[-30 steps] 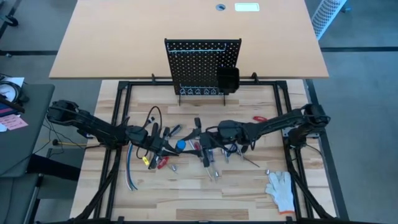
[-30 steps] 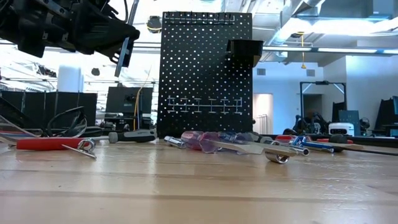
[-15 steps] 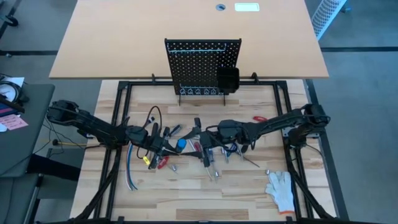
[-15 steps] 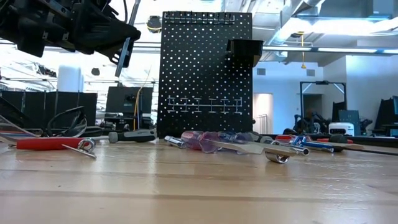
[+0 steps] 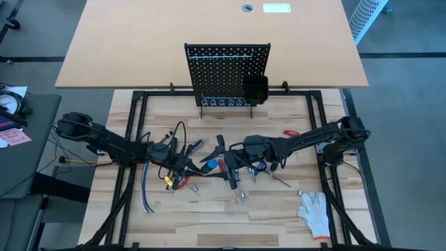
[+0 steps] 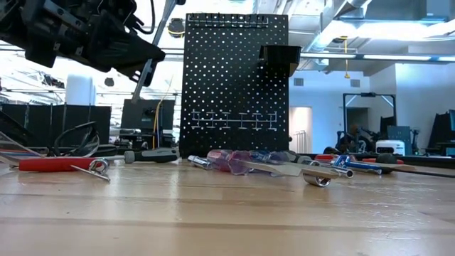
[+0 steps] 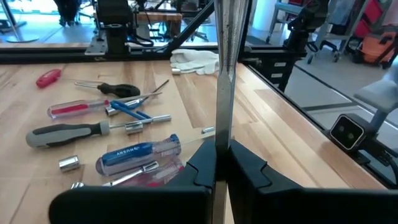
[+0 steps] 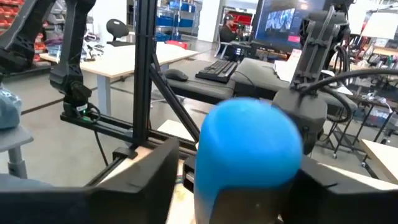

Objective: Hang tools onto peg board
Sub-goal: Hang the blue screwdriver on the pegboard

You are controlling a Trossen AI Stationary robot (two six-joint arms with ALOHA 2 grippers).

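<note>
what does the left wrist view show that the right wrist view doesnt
Only the left wrist view shows the left gripper shut on a thin metal shaft, with loose tools on the wooden table: a grey-handled screwdriver, a blue-handled screwdriver, a red-handled screwdriver and a white glove.

Only the right wrist view shows the right gripper, its fingers on either side of a rounded blue handle end, with a black frame post and a desk with a keyboard beyond.

Both share little beyond the room behind the table.
</note>
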